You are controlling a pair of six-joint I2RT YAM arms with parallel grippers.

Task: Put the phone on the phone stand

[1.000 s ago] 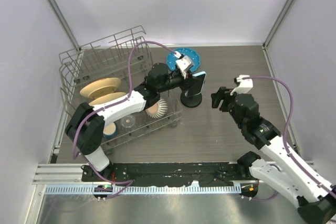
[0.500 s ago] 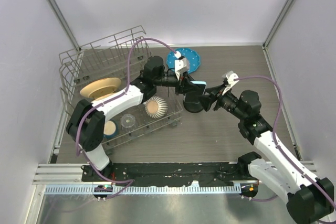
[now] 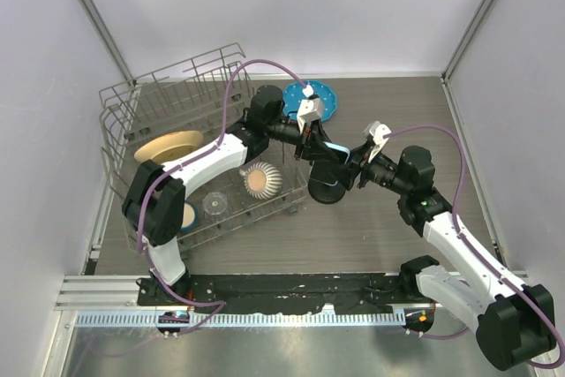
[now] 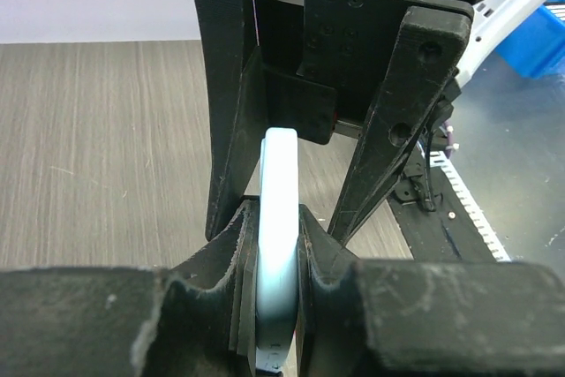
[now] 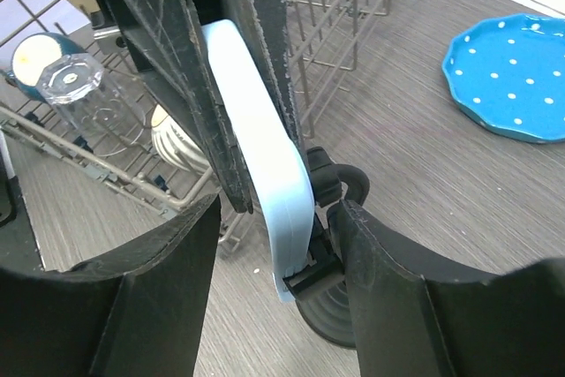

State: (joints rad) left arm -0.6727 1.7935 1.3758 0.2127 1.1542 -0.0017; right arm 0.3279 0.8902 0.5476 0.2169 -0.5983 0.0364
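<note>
My left gripper [image 3: 320,143] is shut on the phone [image 3: 335,149], holding it on edge over the black phone stand [image 3: 325,190]. In the left wrist view the phone's light blue edge [image 4: 280,192] is clamped between my fingers [image 4: 231,245]. In the right wrist view the phone [image 5: 265,174] is tilted and its lower corner rests in the stand's clamp cradle [image 5: 311,278], above the round base [image 5: 334,322]. My right gripper [image 5: 278,262] is open, with one finger on each side of the phone and cradle. In the top view it [image 3: 351,168] is just right of the stand.
A wire dish rack [image 3: 172,72] on the left holds cream plates, a ribbed bowl [image 3: 262,181] and a glass [image 5: 71,81]. A blue dotted plate [image 5: 512,72] lies behind the stand. Grey walls close in the table on three sides.
My right gripper has swung left and come around the phone and stand. My left gripper has moved the phone sideways and tilted it onto the stand's cradle.
</note>
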